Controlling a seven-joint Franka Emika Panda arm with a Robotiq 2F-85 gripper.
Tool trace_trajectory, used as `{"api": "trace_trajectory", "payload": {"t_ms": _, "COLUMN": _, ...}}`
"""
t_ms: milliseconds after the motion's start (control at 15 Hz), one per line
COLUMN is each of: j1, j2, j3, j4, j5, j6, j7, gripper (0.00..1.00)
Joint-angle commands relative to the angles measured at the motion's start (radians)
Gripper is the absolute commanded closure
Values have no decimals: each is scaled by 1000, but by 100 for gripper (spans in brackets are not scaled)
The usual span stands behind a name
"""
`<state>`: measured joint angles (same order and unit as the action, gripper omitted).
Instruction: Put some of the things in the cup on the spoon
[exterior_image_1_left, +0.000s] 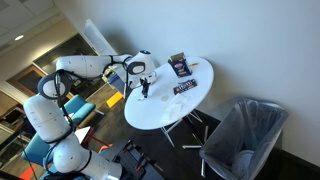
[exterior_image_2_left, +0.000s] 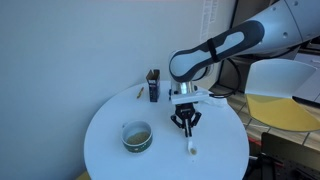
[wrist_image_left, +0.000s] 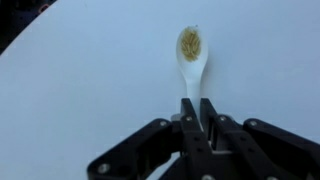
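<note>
Gripper (wrist_image_left: 195, 104) grips 1 spoon (wrist_image_left: 190, 58); 1 cup (exterior_image_2_left: 137, 137), 2 packets (exterior_image_1_left: 179, 65)

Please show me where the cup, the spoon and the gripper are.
cup (exterior_image_2_left: 137, 147): in an exterior view, front wall.
spoon (wrist_image_left: 190, 82): wrist view, handle.
gripper (wrist_image_left: 196, 104): wrist view, between fingertips.

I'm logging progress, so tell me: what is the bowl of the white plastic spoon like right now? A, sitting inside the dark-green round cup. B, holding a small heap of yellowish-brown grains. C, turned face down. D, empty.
B: in the wrist view the white plastic spoon faces up with yellowish-brown grains heaped in its bowl, and the claw is shut on its handle.
</note>
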<state>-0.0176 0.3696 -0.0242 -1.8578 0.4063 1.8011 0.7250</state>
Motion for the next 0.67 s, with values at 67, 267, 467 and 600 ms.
{"api": "trace_trajectory", "payload": {"t_ms": 67, "j1": 6, "j2": 17, "j3": -4, "j4": -10, "j5": 20, "j6": 39, "j7": -42, "gripper": 97}}
{"api": "trace_trajectory", "payload": {"t_ms": 267, "j1": 8, "j2": 20, "j3": -4, "j4": -12, "j5": 18, "j6": 42, "j7": -42, "gripper": 62}}
{"api": "trace_trajectory", "payload": {"t_ms": 467, "j1": 13, "j2": -4, "j3": -4, "j4": -25, "j5": 12, "j6": 44, "j7": -43, "gripper": 48}}
{"api": "trace_trajectory", "payload": {"t_ms": 600, "j1": 17, "j2": -40, "j3": -5, "j4": -39, "j5": -3, "j6": 36, "j7": -50, "gripper": 33}}
